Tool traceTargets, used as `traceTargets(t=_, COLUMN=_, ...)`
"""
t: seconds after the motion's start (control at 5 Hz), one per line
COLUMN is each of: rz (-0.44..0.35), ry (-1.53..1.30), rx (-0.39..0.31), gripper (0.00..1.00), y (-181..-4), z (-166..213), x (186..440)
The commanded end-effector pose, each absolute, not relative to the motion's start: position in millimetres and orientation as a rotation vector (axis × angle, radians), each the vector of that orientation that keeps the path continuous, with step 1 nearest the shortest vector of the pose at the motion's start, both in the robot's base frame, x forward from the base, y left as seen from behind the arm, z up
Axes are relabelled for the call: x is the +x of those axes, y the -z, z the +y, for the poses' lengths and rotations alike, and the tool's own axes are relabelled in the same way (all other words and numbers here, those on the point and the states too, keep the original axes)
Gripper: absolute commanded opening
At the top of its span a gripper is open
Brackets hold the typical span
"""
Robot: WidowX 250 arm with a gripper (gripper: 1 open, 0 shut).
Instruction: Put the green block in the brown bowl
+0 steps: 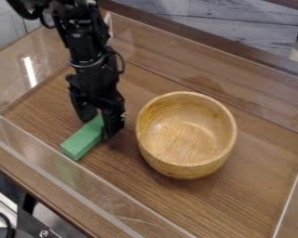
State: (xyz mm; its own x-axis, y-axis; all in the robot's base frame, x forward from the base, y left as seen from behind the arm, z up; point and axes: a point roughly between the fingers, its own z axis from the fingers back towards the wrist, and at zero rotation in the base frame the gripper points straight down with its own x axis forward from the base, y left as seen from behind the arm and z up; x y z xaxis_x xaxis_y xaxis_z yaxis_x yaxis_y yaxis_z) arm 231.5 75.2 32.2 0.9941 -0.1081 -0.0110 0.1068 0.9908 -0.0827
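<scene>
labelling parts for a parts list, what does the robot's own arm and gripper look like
The arm is black, built from narrow, angular segments with small gaps and lighter specks. The gripper is black too; its finer markings are too blurred to tell.

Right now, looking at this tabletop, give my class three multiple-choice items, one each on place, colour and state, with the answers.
1. Where is the green block?
A) Inside the bowl
B) On the table, beside the bowl
C) Under the bowl

2. What colour is the bowl?
A) Blue
B) Light brown
C) Red

3. What state is the bowl in?
A) Upright and empty
B) Upside down
C) Upright with the block in it

Answers:
1 B: the block lies on the wood left of the bowl in the picture, partly covered by the dark gripper.
2 B: its walls and inside show a light-brown wood tone.
3 A: its opening faces up and only its bare inside shows.
</scene>
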Motion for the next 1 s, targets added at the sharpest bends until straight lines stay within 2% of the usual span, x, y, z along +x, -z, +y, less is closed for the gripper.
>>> traceTargets(t=0.0, rz=-0.032, ry=0.104, rx=-0.068, gripper=1.0, y=-43.7, z=78.5, x=244.5)
traceTargets(t=0.6, rz=-0.023, ry=0.08, rx=-0.084, gripper=1.0, y=-42.3, z=79.0, x=246.4)
traceTargets(t=0.8, rz=-0.019, ry=0.078, rx=-0.088, gripper=0.0, y=-37.7, z=78.8, x=245.8)
